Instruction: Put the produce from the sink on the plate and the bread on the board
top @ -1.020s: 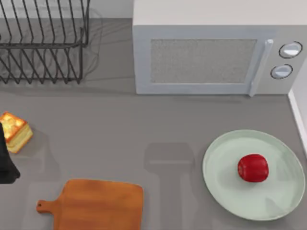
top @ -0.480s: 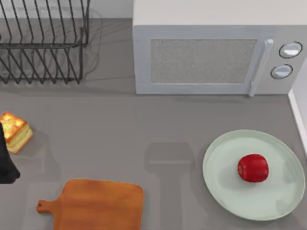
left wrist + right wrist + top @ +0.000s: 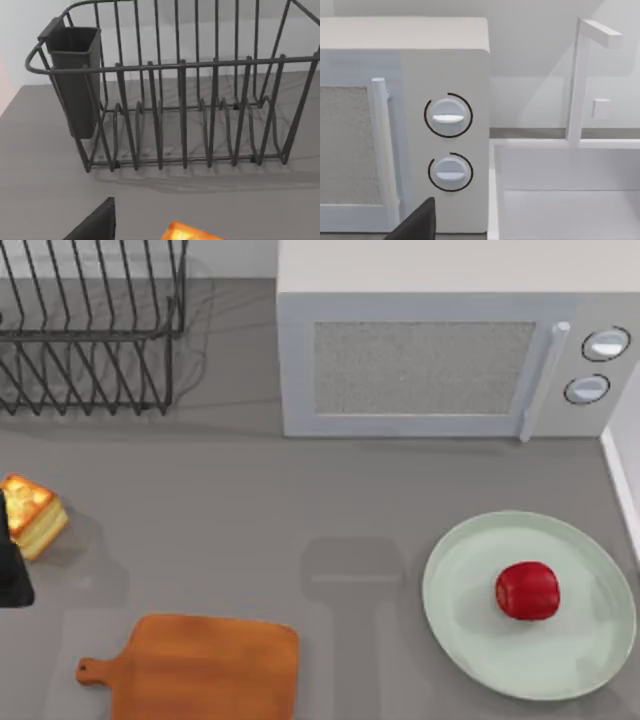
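Note:
The red produce [image 3: 527,591] lies on the pale green plate [image 3: 470,640] at the right of the table. At the far left edge sits the bread [image 3: 30,515], a pale chunk with a toasted top, whose orange top also peeks into the left wrist view [image 3: 189,233]. The wooden board [image 3: 205,665] lies at the front left, with nothing on it. My left gripper [image 3: 10,575] is a dark shape at the left edge, just in front of the bread and touching its near side in the picture. A dark part of my right gripper [image 3: 417,224] faces the microwave and the sink [image 3: 560,200].
A black wire dish rack [image 3: 90,330] with a cutlery holder [image 3: 75,75] stands at the back left. A white microwave [image 3: 440,340] fills the back middle and right. The sink's white rim [image 3: 622,470] and its faucet [image 3: 580,75] are at the right.
The left gripper has drawn slightly back toward the left edge, showing less of itself. The bread, produce, plate and board have not moved.

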Controlling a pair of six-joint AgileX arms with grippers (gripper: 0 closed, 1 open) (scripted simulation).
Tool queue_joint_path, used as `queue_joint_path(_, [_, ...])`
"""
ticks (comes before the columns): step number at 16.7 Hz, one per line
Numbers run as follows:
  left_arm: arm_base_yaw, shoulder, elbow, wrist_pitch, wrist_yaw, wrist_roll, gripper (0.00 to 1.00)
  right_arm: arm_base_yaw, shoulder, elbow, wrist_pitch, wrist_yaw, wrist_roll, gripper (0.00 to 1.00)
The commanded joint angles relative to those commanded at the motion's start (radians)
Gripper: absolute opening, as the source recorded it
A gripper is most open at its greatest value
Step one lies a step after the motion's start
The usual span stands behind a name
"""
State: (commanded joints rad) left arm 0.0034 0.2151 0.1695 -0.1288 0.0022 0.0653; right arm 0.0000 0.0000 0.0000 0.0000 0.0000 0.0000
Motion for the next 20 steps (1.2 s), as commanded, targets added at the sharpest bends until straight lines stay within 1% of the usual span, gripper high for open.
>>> queue_joint_path(4, [0.011,0.335,0.231,-0.170,-0.003,0.089,1.00,0.000,0.000,0.000,0.000,0.000,0.000,1.00])
queue_joint_path(14, [0.034,1.212,0.885,-0.646,-0.007,0.343,1.00,0.000,0.000,0.000,0.000,0.000,0.000,1.00])
queue_joint_path(17, [0.036,1.427,1.041,-0.764,-0.005,0.406,1.00,0.000,0.000,0.000,0.000,0.000,0.000,1.00])
queue_joint_path(20, [0.037,1.596,1.156,-0.853,-0.004,0.455,1.00,0.000,0.000,0.000,0.000,0.000,0.000,1.00])
